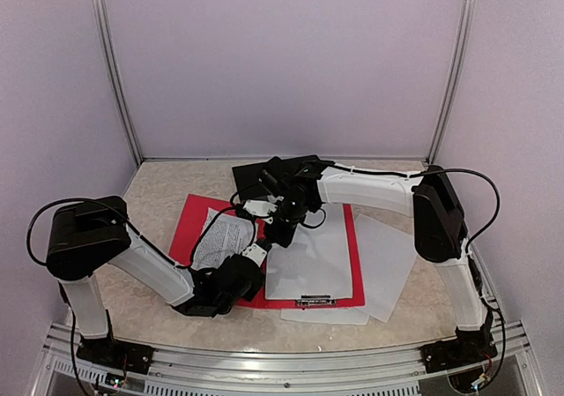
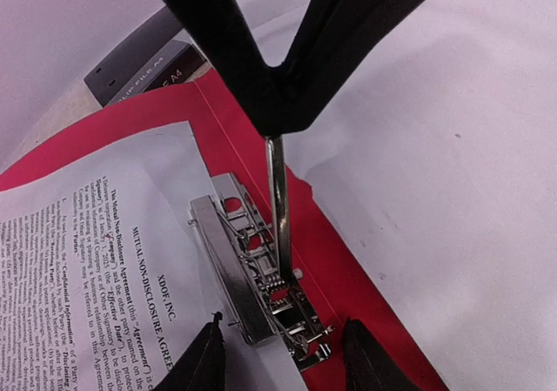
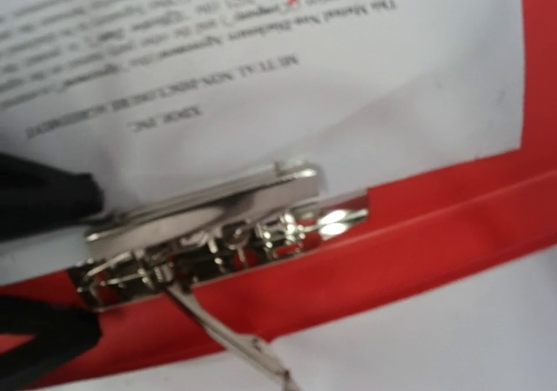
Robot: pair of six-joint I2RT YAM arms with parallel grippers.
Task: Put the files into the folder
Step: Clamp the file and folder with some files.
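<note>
- As I scan from the left, my left gripper [image 2: 283, 360] sits low over the red folder [image 1: 187, 224]. Its jaws stand partway apart on either side of the metal clamp [image 2: 252, 269], and I see a sliver of gap on each side, so nothing is gripped.
- Next comes the printed sheet [image 2: 96, 234]: thin white paper with dense black text, headed as a mutual non-disclosure agreement. It lies flat on the folder's left half, and its headed edge runs under the clamp bar.
- Near the folder's middle, my right gripper [image 2: 274, 125] is pinched tight on the wire lever [image 2: 276, 191], which stands up from the clamp.
- On the folder's right half rest the blank sheets [image 1: 313, 255], plain white and unmarked, stopping short of the folder's near edge.
- Furthest right, the loose sheets [image 1: 388, 264], also white and blank, lie on the table [image 1: 159, 193], beside the folder's right edge.
</note>
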